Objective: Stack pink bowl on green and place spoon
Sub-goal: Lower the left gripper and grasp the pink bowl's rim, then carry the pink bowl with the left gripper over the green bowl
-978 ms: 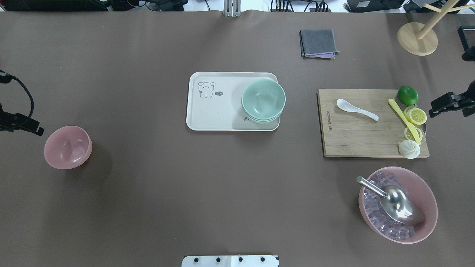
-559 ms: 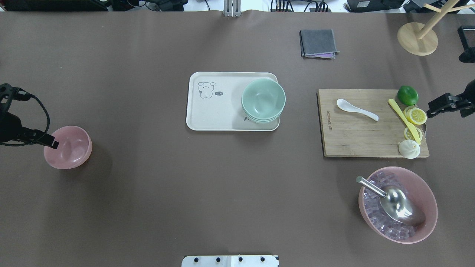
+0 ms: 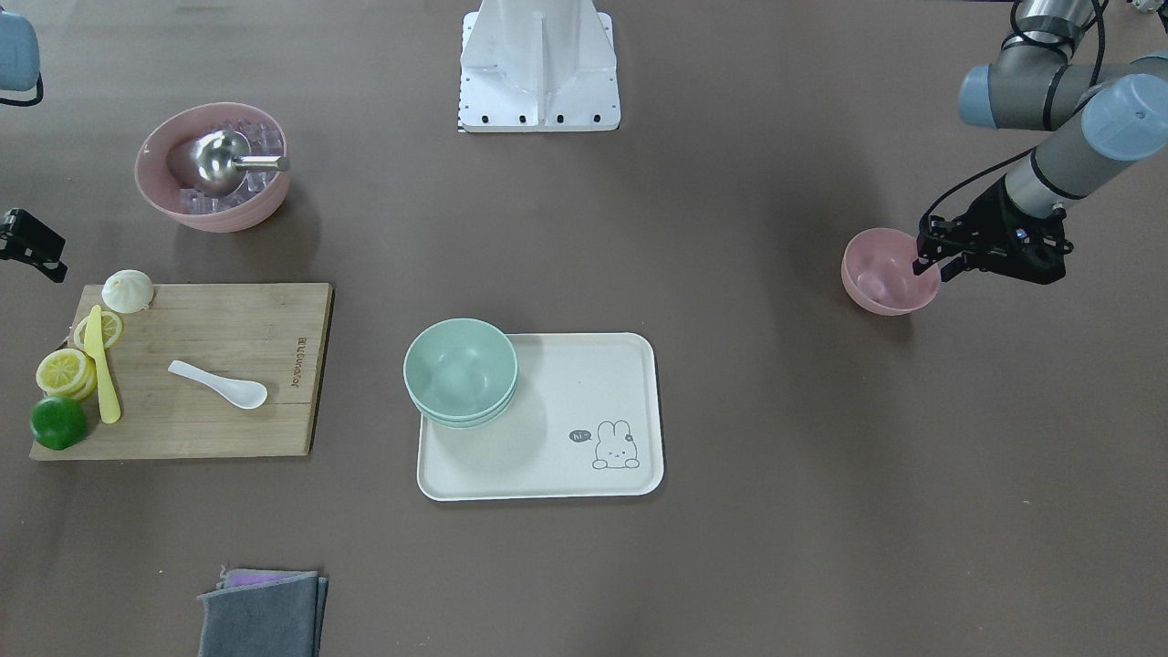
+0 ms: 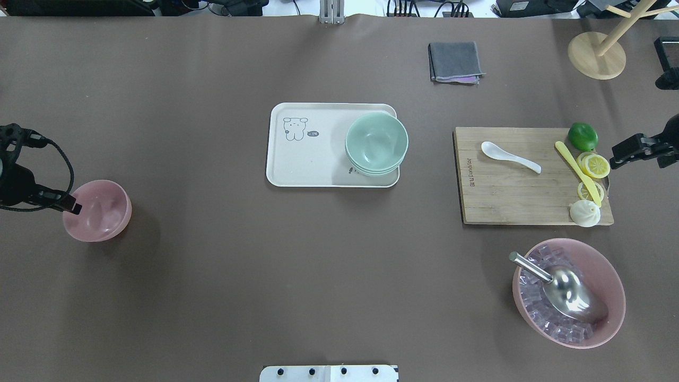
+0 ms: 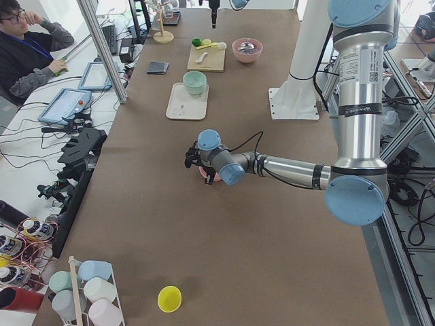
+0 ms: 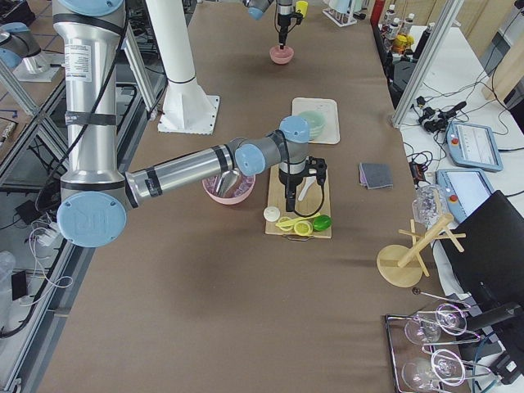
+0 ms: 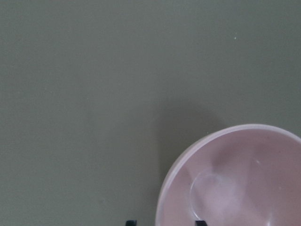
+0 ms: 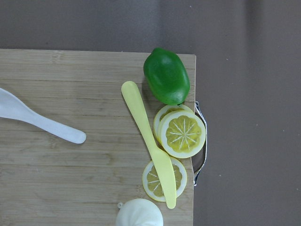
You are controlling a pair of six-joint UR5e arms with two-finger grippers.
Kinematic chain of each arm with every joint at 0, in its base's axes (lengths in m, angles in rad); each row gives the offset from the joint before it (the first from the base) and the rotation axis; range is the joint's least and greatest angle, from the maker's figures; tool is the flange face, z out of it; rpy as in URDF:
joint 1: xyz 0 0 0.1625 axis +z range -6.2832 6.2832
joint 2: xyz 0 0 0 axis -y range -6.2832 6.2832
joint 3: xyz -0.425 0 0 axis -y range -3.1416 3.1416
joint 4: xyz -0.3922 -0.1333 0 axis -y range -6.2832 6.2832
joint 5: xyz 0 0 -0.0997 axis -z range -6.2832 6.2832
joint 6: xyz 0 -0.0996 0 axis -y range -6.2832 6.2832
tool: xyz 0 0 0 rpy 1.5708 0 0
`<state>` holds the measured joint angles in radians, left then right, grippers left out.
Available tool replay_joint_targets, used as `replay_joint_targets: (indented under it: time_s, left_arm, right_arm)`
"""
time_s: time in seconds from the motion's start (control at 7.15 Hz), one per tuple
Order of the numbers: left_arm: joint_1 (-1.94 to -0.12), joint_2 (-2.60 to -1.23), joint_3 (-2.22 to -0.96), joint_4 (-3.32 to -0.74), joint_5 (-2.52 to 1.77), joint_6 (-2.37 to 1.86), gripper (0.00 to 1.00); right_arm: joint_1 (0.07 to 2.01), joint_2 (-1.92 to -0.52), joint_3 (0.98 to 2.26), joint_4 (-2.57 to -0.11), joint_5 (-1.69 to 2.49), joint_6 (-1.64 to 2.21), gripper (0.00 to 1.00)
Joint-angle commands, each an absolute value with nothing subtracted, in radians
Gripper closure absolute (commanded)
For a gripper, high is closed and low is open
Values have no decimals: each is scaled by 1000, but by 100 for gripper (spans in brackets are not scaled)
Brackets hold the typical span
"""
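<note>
The small pink bowl [image 4: 101,212] stands on the table at the left; it also shows in the front view [image 3: 885,274]. My left gripper [image 4: 71,206] is closing on its left rim. In the left wrist view its two fingertips [image 7: 130,222] stand either side of the rim of the pink bowl [image 7: 244,183]. The stack of green bowls [image 4: 376,140] sits at the right end of the white tray [image 4: 307,164]. The white spoon [image 4: 509,156] lies on the wooden board [image 4: 509,196]. My right gripper [image 4: 615,159] hangs open and empty above the board's right edge.
A lime [image 4: 582,136], lemon slices, a yellow knife [image 4: 575,170] and a bun lie on the board's right side. A larger pink bowl [image 4: 610,281] with ice and a metal scoop stands at the front right. A grey cloth [image 4: 455,61] and a wooden stand [image 4: 597,55] are at the back.
My left gripper has moved right from beside the pink bowl to its left rim. My right gripper has not moved. The bowls and the spoon have not moved.
</note>
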<state>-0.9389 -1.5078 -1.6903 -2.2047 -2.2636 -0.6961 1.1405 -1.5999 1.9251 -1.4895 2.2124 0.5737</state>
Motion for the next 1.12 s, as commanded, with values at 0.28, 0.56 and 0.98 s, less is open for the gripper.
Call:
replay_joint_targets:
  time_s: [0.28, 0.56, 0.98]
  left_arm:
    - [-940, -1514, -1703, -2204, -2279, -699, 100]
    - [-940, -1589, -1744, -2125, -2278, -736, 100]
    - [-940, -1901, -1767, -1793, -2272, -869, 100]
  right_arm:
    - [1141, -1600, 1925, -1489, 2214, 574, 0]
    - [1140, -1600, 1925, -1489, 2214, 574, 0]
    - [1140, -1598, 1925, -1489, 2214, 574, 0]
